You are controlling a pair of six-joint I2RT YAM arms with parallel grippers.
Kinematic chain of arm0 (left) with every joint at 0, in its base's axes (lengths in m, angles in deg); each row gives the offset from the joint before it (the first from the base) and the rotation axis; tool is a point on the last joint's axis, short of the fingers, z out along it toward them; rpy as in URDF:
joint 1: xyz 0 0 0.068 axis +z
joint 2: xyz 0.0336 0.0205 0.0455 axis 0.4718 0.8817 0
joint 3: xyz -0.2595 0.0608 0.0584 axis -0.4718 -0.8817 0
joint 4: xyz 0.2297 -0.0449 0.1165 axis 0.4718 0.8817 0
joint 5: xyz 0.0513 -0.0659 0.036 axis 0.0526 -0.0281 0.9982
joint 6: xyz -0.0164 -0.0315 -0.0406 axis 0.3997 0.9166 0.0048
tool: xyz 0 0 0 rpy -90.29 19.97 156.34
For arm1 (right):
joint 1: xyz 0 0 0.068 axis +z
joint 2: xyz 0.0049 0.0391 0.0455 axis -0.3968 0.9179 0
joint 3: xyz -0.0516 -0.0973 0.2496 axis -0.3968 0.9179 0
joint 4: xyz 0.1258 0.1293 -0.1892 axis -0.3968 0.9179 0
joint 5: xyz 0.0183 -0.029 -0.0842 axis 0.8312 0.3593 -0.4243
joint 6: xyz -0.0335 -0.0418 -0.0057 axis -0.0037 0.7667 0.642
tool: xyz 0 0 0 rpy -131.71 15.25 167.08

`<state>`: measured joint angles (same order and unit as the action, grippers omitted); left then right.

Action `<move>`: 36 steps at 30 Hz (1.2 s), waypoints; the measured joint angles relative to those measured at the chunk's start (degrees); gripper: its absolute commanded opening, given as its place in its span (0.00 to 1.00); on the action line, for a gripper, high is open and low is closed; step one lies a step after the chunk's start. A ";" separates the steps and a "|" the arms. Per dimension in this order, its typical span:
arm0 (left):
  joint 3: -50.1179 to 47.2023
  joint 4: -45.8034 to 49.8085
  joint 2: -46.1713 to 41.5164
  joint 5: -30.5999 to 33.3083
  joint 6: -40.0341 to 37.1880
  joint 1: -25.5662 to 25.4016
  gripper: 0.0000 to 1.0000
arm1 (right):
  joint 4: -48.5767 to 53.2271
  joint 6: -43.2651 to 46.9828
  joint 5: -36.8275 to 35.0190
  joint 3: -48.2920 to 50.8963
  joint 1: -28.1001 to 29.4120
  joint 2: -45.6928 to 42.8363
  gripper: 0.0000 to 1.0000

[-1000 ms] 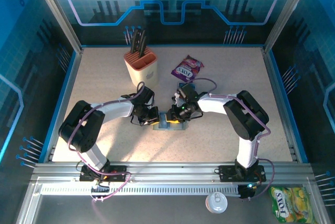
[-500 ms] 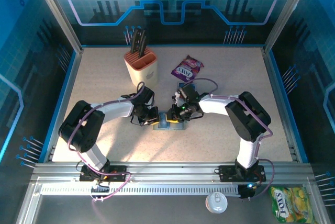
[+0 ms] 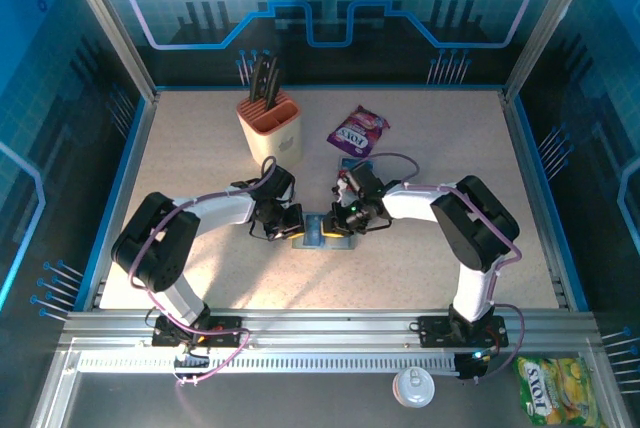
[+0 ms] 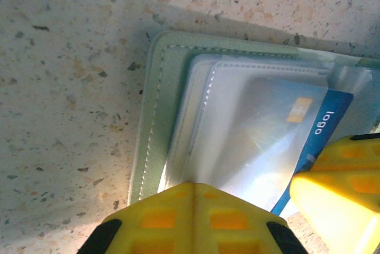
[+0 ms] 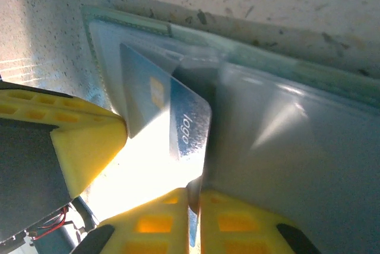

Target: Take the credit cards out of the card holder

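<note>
Toward the back left of the speckled surface point(image 3: 190, 163), a beige and orange knife block point(image 3: 270, 126), upright, apart from the holder. Just right of that and nearer, left end effector point(image 4: 193, 197), yellow tips clenched together on the near edge of the card holder point(image 4: 155, 123). Card holder flat on the surface at its middle, between the two end effectors, clear sleeve uppermost. Partway out of that sleeve, a blue credit card point(image 5: 172, 117) printed "logo". Right end effector point(image 5: 195, 206) closing on a corner of that card, close beside the left end effector. Behind and slightly farther right, a purple snack packet point(image 3: 358, 131), lying flat, apart from the holder.
</note>
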<state>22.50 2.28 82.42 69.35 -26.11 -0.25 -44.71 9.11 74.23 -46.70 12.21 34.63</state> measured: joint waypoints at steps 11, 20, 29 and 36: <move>-2.27 -0.44 -1.97 0.83 0.70 0.00 0.00 | 4.79 3.87 -0.50 0.63 -2.19 -4.52 0.08; -2.29 -0.46 -1.99 0.83 1.09 0.00 0.00 | 14.12 8.85 -3.17 -2.19 -2.29 -6.58 0.06; -0.50 -0.15 -0.42 0.85 0.22 0.17 0.00 | 22.86 13.18 -6.67 -9.35 -2.05 -6.62 0.06; 1.18 -0.11 0.96 0.90 -0.66 0.48 0.00 | 26.67 14.19 -9.07 -13.86 -0.76 -5.38 0.06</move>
<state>23.68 2.17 83.39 70.25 -26.76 0.23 -18.05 23.29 65.16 -60.56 11.45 29.26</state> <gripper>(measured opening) 0.056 0.061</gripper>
